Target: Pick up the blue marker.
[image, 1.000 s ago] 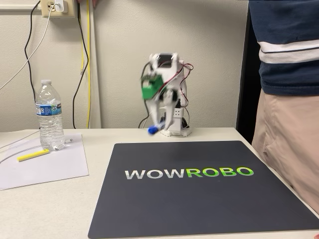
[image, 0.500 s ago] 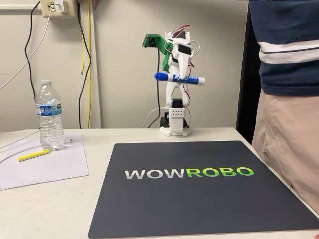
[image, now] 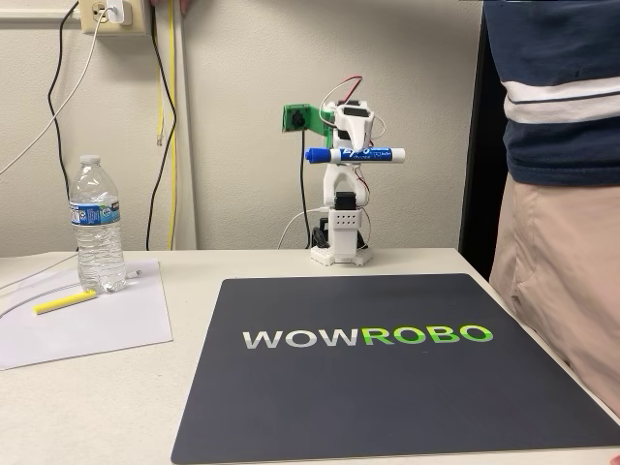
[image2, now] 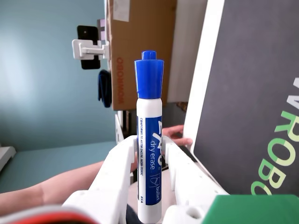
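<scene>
A black WOWROBO mat (image: 387,363) covers the table (image: 97,407). Behind it the white arm (image: 344,208) stands upright. Its gripper (image2: 149,151) is clamped on the blue marker (image: 355,155), which lies level, high above the table, barrel between the fingers (image2: 117,163).

White plastic arm (image: 344,208), green camera mount (image: 296,117), thin red and white wires, perhaps perforated base

From my fixed view I see a plain cream wall (image: 242,97) with an outlet (image: 105,14) at top left, cables (image: 160,116) hanging from it. The pale table (image: 87,407) carries a dark mat (image: 387,387). Lighting is even and soft.
</scene>
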You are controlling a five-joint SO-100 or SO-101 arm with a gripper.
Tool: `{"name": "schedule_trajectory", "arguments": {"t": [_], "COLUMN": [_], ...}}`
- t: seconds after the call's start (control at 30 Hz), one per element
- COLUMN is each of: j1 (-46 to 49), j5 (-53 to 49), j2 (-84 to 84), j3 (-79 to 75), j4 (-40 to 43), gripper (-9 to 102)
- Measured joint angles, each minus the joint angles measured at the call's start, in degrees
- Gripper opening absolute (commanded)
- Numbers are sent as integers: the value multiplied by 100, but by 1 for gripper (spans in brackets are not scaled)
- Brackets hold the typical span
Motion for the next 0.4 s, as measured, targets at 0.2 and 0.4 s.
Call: {"name": "schedule_trajectory", "arguments": {"t": [0.2, 0.4], "j1": [0, -35], "j5": [-53, -62], "j2": [35, 35], "j3": [202, 211], "j4": [-149, -149], "gripper": [6, 6]}}
